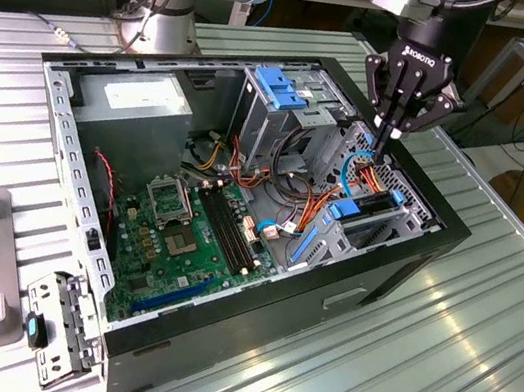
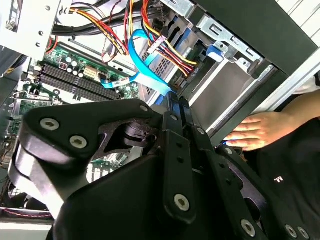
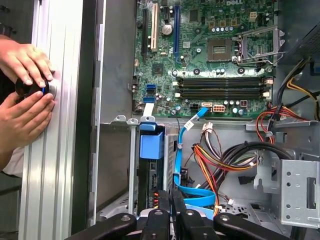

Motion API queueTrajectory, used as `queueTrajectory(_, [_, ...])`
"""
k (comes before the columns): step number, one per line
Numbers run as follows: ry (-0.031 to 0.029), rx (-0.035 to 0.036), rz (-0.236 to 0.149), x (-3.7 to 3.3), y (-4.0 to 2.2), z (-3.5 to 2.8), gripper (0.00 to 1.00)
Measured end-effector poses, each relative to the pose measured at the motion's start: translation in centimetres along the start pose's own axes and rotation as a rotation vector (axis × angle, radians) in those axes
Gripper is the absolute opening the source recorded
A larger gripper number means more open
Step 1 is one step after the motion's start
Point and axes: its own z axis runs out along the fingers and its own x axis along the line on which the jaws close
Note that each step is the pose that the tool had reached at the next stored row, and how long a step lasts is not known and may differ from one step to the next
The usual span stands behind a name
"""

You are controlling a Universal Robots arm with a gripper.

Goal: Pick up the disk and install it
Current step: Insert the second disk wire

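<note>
Disk (image 1: 374, 208), one, lies beneath one end effector (image 1: 392, 130).

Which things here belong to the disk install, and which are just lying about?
Job: claw, shut, above the drive cage; disk, blue-railed, apparently in that cage.
Lying about: power-supply box; motherboard; loose bracket; a person's hands.

One computer case (image 1: 391, 270), two hands (image 3: 25, 60).
</note>
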Motion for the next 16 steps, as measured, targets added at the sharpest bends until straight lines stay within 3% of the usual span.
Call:
queueTrajectory(4, [0.0,0.0,0.0,0.0,-0.01,0.0,0.18])
queueTrajectory(7, [0.0,-0.0002,0.0,0.0,-0.01,0.0,0.31])
queueTrajectory(8, [0.0,-0.0015,0.0,0.0,-0.01,0.0,0.31])
queueTrajectory(10, [-0.0005,-0.0241,-0.007,0.01,-0.06,0.0,0.31])
queueTrajectory(11, [-0.0011,-0.0432,-0.012,0.0,-0.13,0.01,0.31])
queueTrajectory(12, [-0.0019,-0.0575,-0.014,-0.04,-0.24,0.03,0.31])
queueTrajectory(13, [-0.0021,-0.0635,-0.01,-0.04,-0.51,0.04,0.31])
queueTrajectory(16, [-0.003,-0.0657,-0.002,-0.08,-0.79,0.05,0.31])
